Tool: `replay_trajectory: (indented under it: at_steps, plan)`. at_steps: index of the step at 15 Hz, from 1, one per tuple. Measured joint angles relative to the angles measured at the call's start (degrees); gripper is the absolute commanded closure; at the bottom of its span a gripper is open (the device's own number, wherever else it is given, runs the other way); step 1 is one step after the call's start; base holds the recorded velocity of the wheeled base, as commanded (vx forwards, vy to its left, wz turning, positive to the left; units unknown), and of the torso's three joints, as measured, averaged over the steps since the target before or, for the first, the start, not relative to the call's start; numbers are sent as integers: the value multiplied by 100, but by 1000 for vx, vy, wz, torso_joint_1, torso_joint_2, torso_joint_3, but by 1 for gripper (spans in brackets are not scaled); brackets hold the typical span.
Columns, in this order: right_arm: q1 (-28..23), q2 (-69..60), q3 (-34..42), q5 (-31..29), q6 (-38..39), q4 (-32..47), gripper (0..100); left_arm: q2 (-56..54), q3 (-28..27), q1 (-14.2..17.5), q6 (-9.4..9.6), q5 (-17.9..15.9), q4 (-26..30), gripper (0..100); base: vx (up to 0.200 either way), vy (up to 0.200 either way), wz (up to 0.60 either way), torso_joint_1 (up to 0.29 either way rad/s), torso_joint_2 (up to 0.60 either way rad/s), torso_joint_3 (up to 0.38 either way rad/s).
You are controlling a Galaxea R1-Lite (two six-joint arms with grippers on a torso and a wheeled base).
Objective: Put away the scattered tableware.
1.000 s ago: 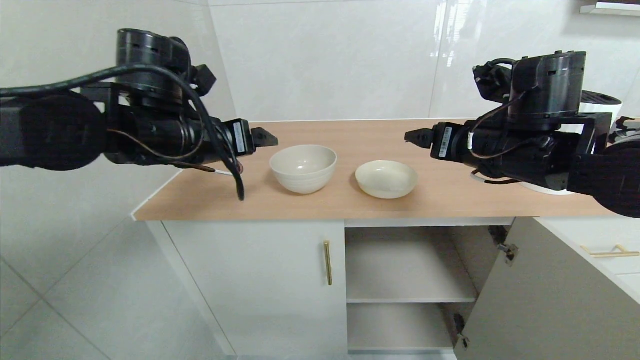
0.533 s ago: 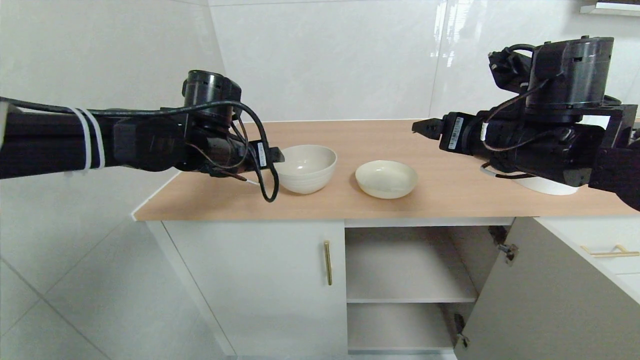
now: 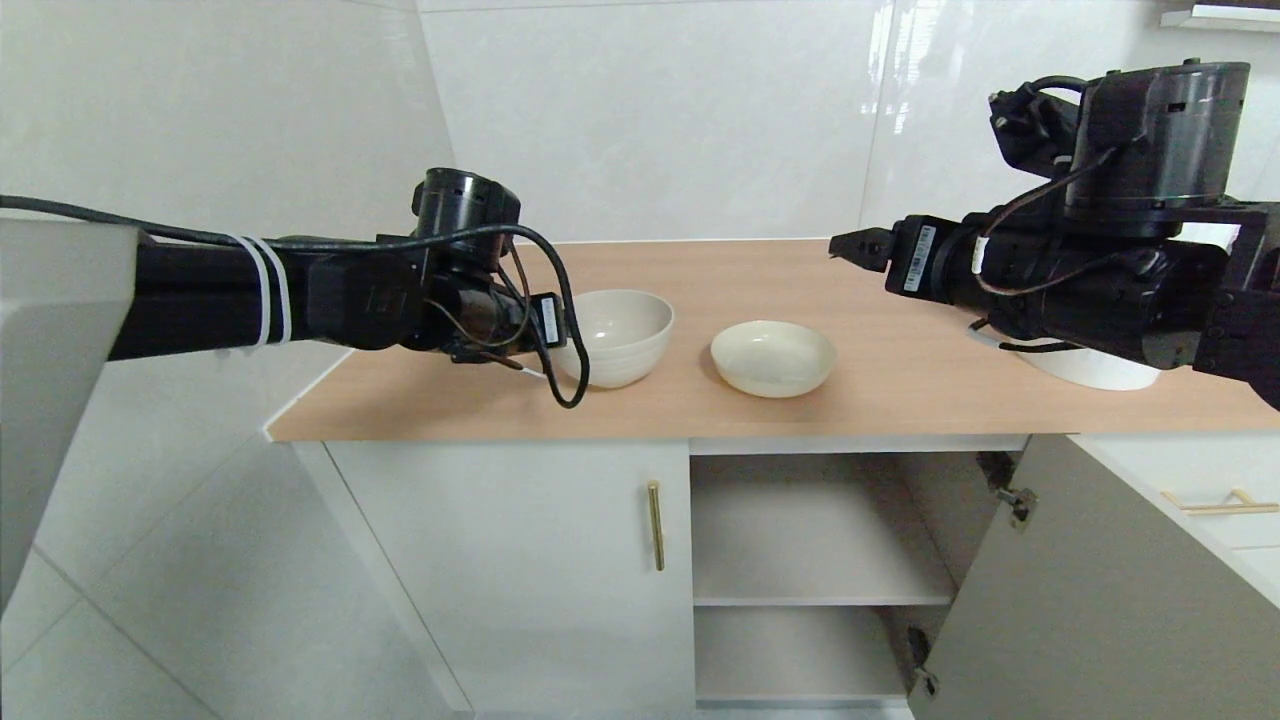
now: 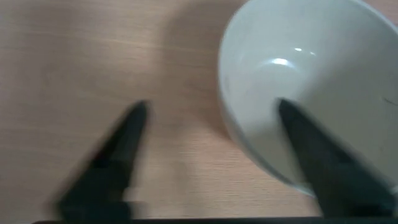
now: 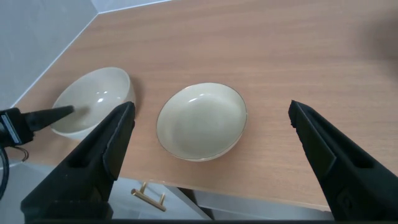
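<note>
Two cream bowls stand on the wooden counter [image 3: 900, 390]: a deep bowl [image 3: 612, 335] on the left and a shallow bowl [image 3: 773, 357] to its right. My left gripper [image 3: 562, 320] is at the deep bowl's left rim. In the left wrist view the left gripper [image 4: 211, 107] is open and straddles the rim of the deep bowl [image 4: 323, 74], one finger inside and one outside. My right gripper [image 3: 848, 246] hovers open above the counter, right of the shallow bowl [image 5: 201, 121], with nothing between its fingers [image 5: 118, 134]. The deep bowl [image 5: 93, 102] also shows there.
Below the counter a cabinet stands with its right door [image 3: 1090, 600] swung open, showing two bare shelves [image 3: 820, 525]. The left door has a gold handle [image 3: 655, 525]. A white appliance [image 3: 1095, 372] sits at the counter's right end. Tiled walls close the back and left.
My left arm has dropped and pushed forward to the right until its fingers reached the deep bowl's rim. The right gripper has risen slightly and drawn back to the right.
</note>
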Motion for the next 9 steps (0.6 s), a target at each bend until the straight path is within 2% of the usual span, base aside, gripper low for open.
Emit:
replay_trajectory:
  at_steps: [5, 9]
  plan:
    - [0, -26, 7, -63, -4, 2, 0, 129, -145, -96, -117, -9, -11, 100, 0, 0, 0, 0, 0, 0]
    - [0, 35, -141, -115, -17, 229, 0, -79, -96, -146, -495, -11, 13, 100, 0, 0, 0, 0, 0, 0]
